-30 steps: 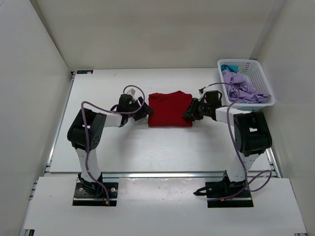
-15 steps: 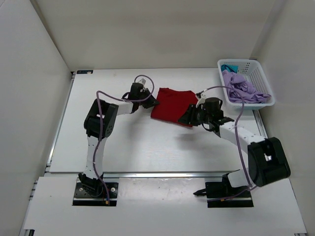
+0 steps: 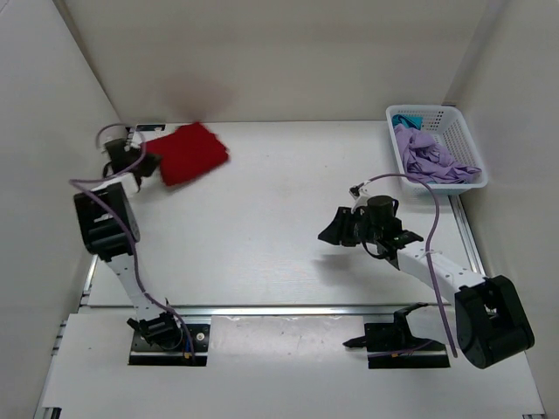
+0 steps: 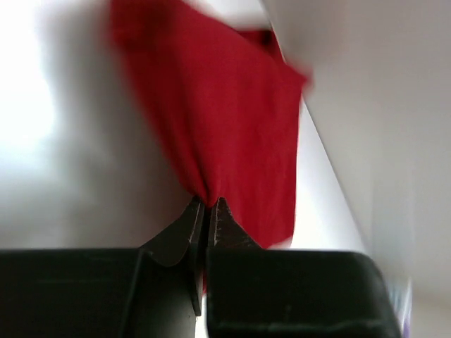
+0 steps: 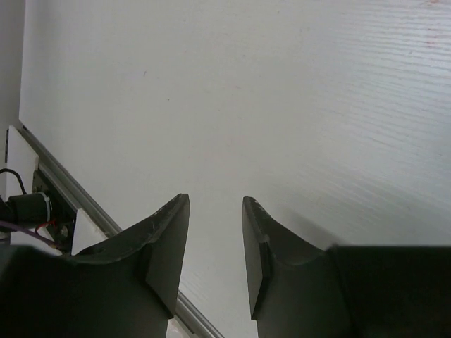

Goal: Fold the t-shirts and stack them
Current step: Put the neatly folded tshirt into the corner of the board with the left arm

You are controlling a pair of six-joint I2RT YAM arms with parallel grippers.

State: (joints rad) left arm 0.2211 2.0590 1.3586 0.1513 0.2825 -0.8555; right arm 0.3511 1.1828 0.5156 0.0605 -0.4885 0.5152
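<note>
The folded dark red t-shirt hangs near the table's back left corner, pinched at its left edge by my left gripper. In the left wrist view the red cloth spreads out from the closed jaws of the left gripper. The lavender t-shirt is heaped in the white basket at the back right, with a bit of the teal-blue t-shirt behind it. My right gripper hovers open over bare table right of centre; the right gripper has nothing between its fingers.
White walls close the table in on the left, back and right. A metal rail runs along the table's near edge. Both arm bases sit on the front ledge.
The left gripper shut on the red t-shirt and carried it from the table's centre to the back left corner. The right gripper let go and drew back toward the near right.
</note>
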